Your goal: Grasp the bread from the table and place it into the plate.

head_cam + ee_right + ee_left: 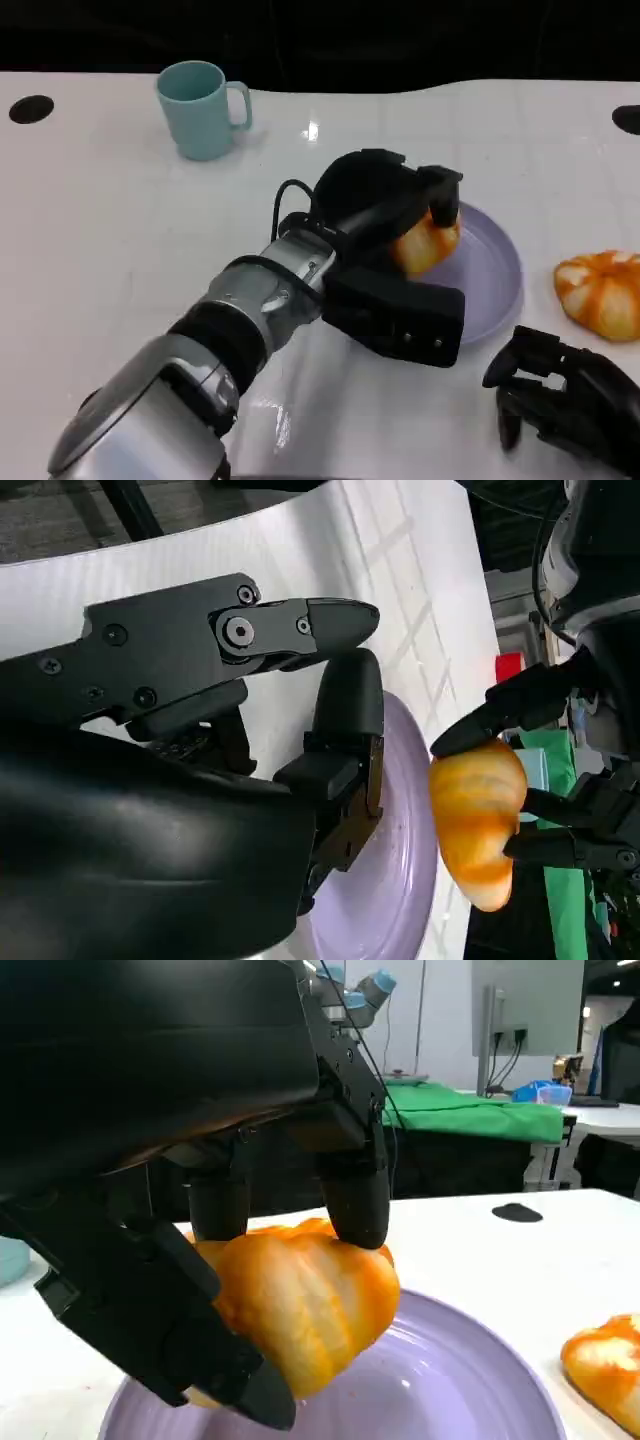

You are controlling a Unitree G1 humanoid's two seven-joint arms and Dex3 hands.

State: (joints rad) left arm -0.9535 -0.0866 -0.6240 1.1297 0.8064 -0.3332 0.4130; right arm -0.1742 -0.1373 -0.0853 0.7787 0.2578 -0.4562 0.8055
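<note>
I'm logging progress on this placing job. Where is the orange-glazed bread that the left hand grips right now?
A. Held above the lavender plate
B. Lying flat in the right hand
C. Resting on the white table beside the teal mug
A: the left hand holds the orange-glazed bread above the round lavender plate, its fingers clamped on it.

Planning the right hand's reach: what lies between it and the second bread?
In the head view, only bare white table lies between the right hand and the second bread.

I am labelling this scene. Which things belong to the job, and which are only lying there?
Job: bread held by left hand; purple plate under it.
Lying about: second bread, teal mug, idle right hand.
</note>
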